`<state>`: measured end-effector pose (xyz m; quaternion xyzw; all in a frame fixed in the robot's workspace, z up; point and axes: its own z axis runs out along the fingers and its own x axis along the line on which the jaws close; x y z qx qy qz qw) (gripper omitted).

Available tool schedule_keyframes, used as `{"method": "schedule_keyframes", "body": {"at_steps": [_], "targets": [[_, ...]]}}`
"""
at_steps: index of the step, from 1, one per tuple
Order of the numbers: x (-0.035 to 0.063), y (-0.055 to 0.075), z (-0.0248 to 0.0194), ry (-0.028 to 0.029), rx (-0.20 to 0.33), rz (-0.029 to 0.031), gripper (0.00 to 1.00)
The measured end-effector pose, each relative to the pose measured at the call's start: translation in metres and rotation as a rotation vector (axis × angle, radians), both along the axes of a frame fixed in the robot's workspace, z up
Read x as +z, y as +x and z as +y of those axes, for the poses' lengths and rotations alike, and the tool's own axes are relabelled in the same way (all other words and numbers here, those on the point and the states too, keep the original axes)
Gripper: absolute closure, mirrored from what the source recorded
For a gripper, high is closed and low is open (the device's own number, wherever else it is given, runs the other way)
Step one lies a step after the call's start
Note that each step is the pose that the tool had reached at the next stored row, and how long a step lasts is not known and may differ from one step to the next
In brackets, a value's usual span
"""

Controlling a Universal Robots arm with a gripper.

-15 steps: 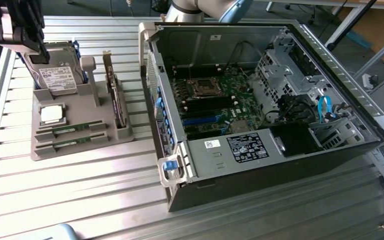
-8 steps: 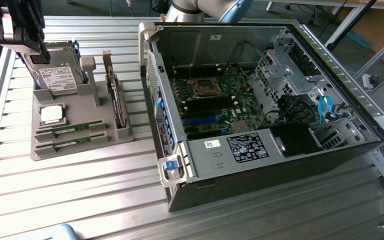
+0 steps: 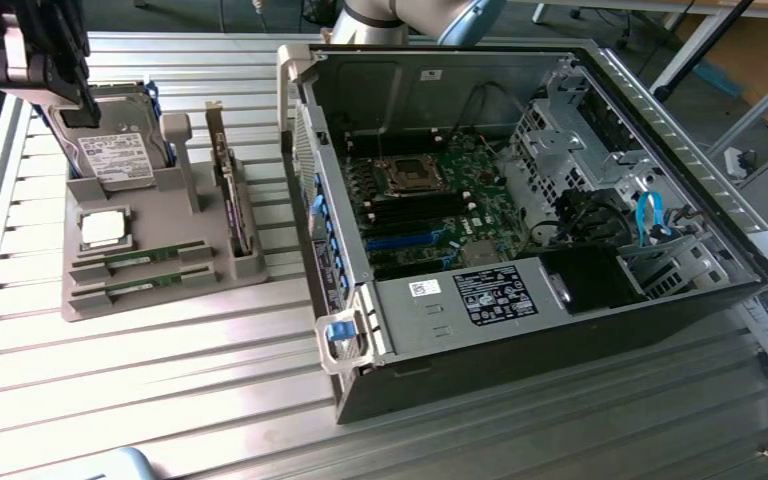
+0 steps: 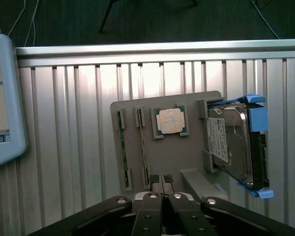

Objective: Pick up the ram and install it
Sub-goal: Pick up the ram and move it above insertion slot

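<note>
**Q:** Exterior view, left to right: what is recorded?

**A:** The gripper is noted high at the exterior view's left, above the hard drive. In the wrist view its fingers are seen pressed together, with nothing between them. Beneath it, a grey holder is set on the slatted aluminium table. The processor is seated flat in the holder, and the expansion card is stood on edge. At the exterior view's right, the open computer case is laid on its side, with the motherboard exposed.

**Q:** Where is the ram located?

**A:** Both sticks are held on edge in the holder's slots. The first ram stick is placed just beside the processor. The second ram stick is placed parallel to it, at the holder's near edge. Neither is touched.

**Q:** How do the sticks lie relative to the gripper?

**A:** In the exterior view the sticks are found toward the camera from the gripper and well apart from it, with the hard drive and processor between. Their long axis is run across that picture, roughly left to right. In the wrist view that axis is judged to be roughly in line with the direction in which the closed fingers point.
</note>
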<state>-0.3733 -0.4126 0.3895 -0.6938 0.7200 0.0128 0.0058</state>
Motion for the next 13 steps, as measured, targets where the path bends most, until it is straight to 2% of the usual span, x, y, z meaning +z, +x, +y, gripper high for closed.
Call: {"method": "schedule_keyframes", "body": {"at_steps": [13], "targets": [[-0.0020,0.0000,0.0000,0.0000,0.004,0.0000,0.90]]}}
